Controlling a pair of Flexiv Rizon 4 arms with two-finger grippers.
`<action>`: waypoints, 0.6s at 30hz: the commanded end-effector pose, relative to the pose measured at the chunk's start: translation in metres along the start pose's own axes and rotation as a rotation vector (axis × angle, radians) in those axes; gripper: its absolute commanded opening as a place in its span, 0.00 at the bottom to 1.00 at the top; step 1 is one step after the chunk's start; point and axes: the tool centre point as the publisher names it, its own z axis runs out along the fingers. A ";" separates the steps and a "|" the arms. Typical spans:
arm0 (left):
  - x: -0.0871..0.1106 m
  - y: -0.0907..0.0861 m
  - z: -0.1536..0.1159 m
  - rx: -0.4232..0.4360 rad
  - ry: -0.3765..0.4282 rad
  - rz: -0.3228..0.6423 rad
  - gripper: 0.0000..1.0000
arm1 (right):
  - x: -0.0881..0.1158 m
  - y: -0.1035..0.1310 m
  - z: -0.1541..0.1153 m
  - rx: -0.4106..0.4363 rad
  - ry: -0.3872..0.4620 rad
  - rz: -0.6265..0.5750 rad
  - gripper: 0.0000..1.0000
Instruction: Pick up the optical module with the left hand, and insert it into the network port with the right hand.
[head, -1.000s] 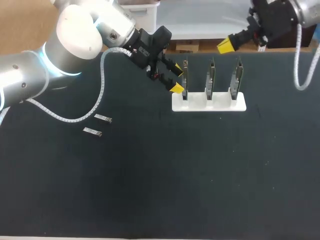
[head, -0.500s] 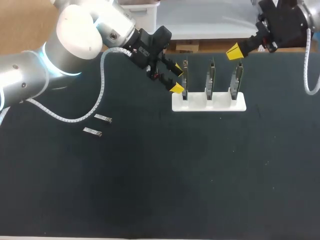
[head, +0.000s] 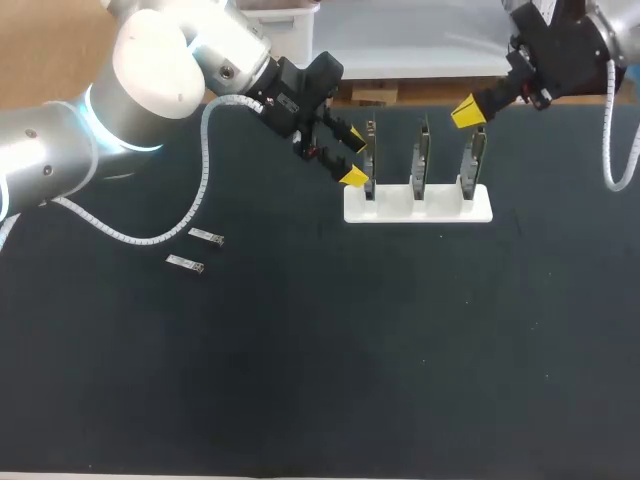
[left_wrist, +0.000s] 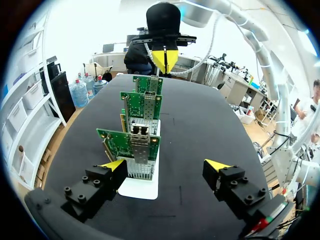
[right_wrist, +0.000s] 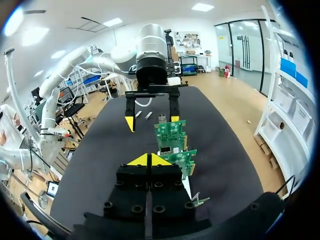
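Hardly begun: optical modules (head: 205, 236) lying on the surface (head: 300, 380), well apart from the left claw (head: 355, 156), spread wide beside the card stand (head: 418, 205). Right claw (head: 466, 110) pinched together, empty, by its far end. Pickup, handover, insertion all yet to do.

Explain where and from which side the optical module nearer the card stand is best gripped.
Probably from straight above, closing across the two long edges of the nearer optical module at mid-length. It lies flat on the table, a slim bar with bare surface along both edges, the other module apart.
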 end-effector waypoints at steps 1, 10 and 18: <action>-0.001 0.001 0.000 0.002 0.005 -0.003 1.00 | 0.001 -0.007 0.000 -0.015 -0.005 -0.002 0.00; -0.001 0.001 0.000 0.002 0.005 -0.003 1.00 | 0.002 -0.014 0.004 -0.027 0.012 -0.013 0.00; -0.001 0.001 0.000 0.002 0.005 -0.003 1.00 | 0.003 -0.017 0.009 -0.037 0.023 -0.015 0.00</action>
